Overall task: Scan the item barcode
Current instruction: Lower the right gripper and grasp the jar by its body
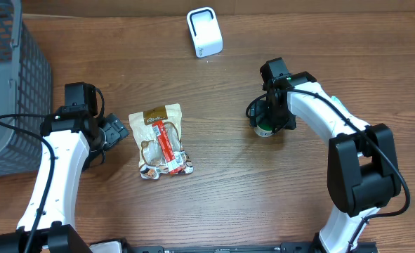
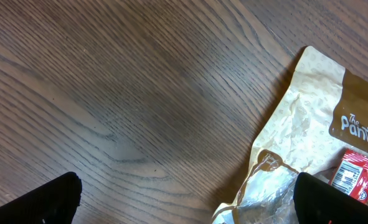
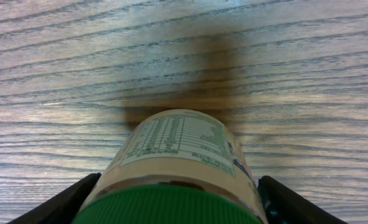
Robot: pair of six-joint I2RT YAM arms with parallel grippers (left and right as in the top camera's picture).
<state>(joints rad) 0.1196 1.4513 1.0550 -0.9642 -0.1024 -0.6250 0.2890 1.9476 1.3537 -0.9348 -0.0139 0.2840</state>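
A jar [image 3: 177, 149] with a green lid and a beige label stands on the wood table under my right gripper [image 3: 174, 205]. Its two black fingers [image 3: 65, 202] flank the jar just below the lid, with a thin gap showing on the right side, so the gripper is open. Overhead, the jar [image 1: 264, 128] peeks out beneath the right gripper [image 1: 272, 116]. A tan snack bag [image 1: 162, 140] with a red packet on it lies flat at centre left. My left gripper [image 1: 116, 132] is wide open beside the snack bag [image 2: 308, 124], one fingertip over its foil edge. A white scanner [image 1: 204, 31] stands at the back.
A grey mesh basket [image 1: 10, 84] fills the far left. Bare wood table [image 1: 235, 183] lies between the snack bag and the right arm.
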